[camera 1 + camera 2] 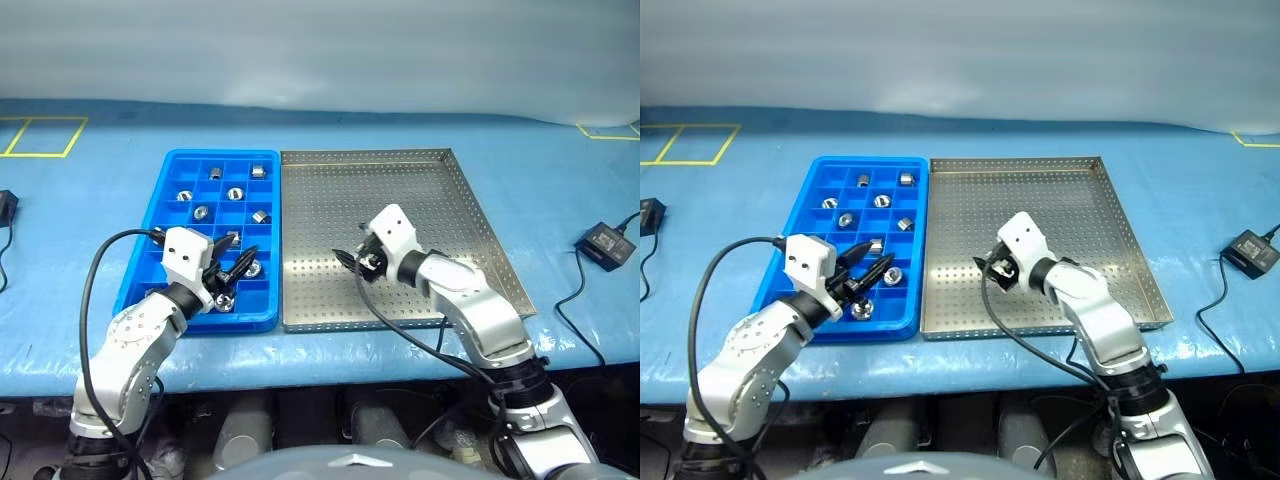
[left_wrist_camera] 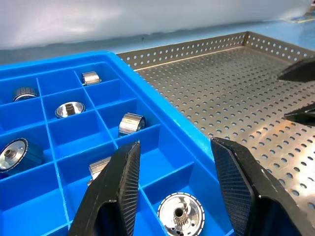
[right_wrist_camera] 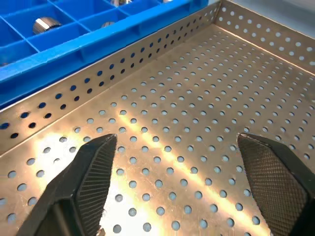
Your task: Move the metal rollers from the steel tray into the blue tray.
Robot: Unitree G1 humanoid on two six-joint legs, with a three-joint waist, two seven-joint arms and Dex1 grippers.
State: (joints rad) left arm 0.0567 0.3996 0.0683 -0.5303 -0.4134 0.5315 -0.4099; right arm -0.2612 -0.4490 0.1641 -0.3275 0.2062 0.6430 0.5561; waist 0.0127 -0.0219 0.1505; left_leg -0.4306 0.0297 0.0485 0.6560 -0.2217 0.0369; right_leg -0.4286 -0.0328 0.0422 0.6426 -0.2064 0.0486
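The blue tray (image 1: 222,154) lies on the left, and several metal rollers, such as one (image 1: 235,193) and another (image 2: 131,123), sit in its compartments. My left gripper (image 1: 238,252) hovers over the tray's near right corner. It is open with nothing between its fingers (image 2: 123,182), and one roller (image 2: 180,214) lies in the compartment below. The steel tray (image 1: 400,200) lies against the blue tray's right side, and I see a partly hidden roller on its perforated floor. Above that tray's near left part my right gripper (image 3: 177,140) stands wide open and empty.
A small black device (image 1: 605,245) with a cable lies on the blue table cover to the right. Another black device (image 1: 5,208) sits at the far left edge. Yellow tape marks (image 1: 45,135) run along the back left. The table's front edge runs just below both trays.
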